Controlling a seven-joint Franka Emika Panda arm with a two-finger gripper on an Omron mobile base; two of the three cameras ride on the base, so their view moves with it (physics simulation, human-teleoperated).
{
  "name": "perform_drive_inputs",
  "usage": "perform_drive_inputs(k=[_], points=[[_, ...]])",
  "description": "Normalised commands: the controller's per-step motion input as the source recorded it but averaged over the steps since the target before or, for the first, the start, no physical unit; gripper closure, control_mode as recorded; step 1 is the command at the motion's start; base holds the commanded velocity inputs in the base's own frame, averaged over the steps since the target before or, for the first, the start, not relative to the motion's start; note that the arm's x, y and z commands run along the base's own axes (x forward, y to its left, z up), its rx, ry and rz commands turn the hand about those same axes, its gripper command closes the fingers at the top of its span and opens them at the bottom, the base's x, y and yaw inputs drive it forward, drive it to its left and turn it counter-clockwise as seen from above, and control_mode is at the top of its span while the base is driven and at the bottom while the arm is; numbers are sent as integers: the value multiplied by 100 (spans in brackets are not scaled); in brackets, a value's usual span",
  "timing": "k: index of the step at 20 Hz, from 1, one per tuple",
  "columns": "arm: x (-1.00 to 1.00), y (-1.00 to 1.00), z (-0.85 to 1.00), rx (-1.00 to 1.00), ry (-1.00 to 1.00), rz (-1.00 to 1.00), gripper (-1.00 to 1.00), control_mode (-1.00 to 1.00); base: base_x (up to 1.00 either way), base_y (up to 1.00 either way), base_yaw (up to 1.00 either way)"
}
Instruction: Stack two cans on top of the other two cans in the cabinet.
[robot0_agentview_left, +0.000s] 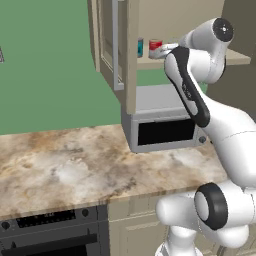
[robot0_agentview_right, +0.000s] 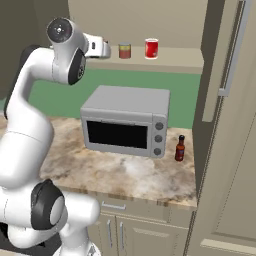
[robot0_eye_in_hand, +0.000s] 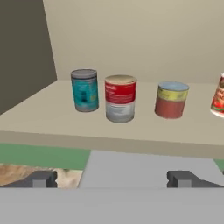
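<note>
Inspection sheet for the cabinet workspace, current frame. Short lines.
Surface: cabinet shelf, flat tan, four cans standing on it, none stacked.
Job's things: in the hand view, left to right: teal can, red-and-grey can, orange-tan can, bright red can cut by the frame edge. All upright, apart from one another.
Clutter: dark sauce bottle on the marble counter, beside the microwave.
Gripper: gripper open, holding nothing, in front of the shelf and short of the cans.
Cables: nothing seen.
Surroundings: cabinet door open; oven under the counter; green wall.
</note>
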Motion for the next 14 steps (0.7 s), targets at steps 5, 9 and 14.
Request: perform_drive_inputs(k=[5, 9, 14], points=[[36, 0, 0, -4, -2, 4, -100, -100, 0, 0, 0], [34, -1, -1, -7, 0, 0, -100, -100, 0, 0, 0], [34, -1, -3, -3, 0, 0, -100, -100, 0, 0, 0]])
